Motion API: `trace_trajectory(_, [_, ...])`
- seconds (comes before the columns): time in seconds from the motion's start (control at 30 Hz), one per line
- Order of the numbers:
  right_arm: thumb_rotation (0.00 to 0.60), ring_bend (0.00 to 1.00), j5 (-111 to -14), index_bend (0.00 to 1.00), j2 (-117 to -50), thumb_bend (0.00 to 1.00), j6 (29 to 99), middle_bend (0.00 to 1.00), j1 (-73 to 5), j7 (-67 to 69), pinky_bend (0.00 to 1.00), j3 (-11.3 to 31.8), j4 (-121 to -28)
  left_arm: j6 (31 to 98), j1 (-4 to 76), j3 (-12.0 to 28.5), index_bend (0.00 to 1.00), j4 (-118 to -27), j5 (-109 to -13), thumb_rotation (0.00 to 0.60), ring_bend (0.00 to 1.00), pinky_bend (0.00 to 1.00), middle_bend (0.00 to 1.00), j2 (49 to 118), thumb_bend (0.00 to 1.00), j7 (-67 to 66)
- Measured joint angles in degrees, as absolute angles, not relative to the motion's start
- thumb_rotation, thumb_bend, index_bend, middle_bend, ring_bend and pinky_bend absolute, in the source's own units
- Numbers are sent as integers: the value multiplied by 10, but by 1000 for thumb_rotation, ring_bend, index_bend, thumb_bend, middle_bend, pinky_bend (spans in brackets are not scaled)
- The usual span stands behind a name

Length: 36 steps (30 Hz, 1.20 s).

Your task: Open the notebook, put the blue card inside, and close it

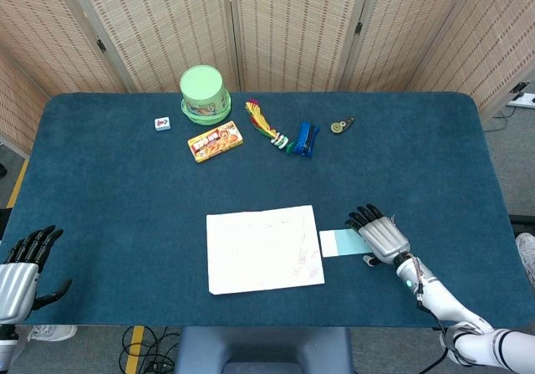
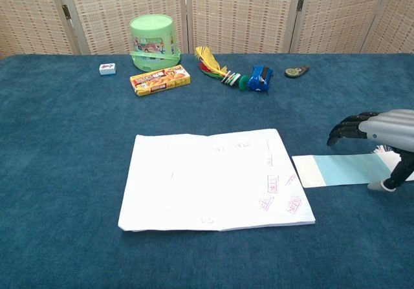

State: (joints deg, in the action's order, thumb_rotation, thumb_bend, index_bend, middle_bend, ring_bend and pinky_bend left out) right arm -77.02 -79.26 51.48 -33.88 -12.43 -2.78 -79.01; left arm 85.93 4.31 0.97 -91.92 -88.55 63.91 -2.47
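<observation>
On the blue felt desk, the open white paper notebook lies centred, with the pale blue rectangular card flat at its 3 o'clock. Right robot hand hovers over the card's far end, fingers spread and holding nothing; left robot hand sits spread at 8 o'clock.

White notebook lying flat on the blue tabletop, pale page facing up with small pink stamps near its right edge, light blue card flat just beside its right edge, white strip toward the notebook
</observation>
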Motion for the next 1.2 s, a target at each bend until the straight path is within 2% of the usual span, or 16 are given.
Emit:
trace_trajectory(0.43, [600, 0, -757, 260, -799, 155, 487, 115, -342, -135, 30, -20, -782, 858, 44, 10, 125, -918, -883, 600, 110, 174, 101, 640, 277, -25])
trace_trajectory(1.03, [600, 0, -752, 263, -807, 156, 474, 116, -344, -143, 30, -12, -770, 855, 44, 9, 124, -917, -878, 600, 110, 174, 98, 639, 277, -25])
trace_trajectory(1.2, [600, 0, -751, 301, -808, 163, 474, 117, -344, -146, 30, -10, -768, 854, 45, 10, 125, -915, -877, 600, 110, 174, 98, 640, 277, -24])
